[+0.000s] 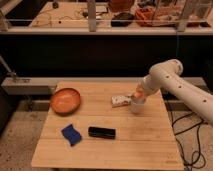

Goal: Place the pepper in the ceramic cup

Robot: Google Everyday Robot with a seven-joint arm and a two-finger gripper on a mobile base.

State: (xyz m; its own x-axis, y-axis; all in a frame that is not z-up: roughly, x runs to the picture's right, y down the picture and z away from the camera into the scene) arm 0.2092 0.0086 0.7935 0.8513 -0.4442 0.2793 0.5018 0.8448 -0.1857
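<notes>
Orange is the small pepper (136, 93), right at the gripper (138, 96), just over the mouth of the ceramic cup (137, 106). I cannot tell if the gripper is holding the pepper tight or not. The white arm (172, 80) reaches in from the right. The cup stands on a wooden table (140, 147), with a small white box (119, 101) just beside it. Farther left sit an orange-brown bowl (65, 100), a blue sponge (71, 134) and a black bar (102, 132). Behind the table is a dark wall (90, 57). The floor (15, 145) is speckled.

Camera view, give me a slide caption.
Gripper hangs over the cup, pepper at its tip; bowl, blue sponge and black bar lie farther off.
</notes>
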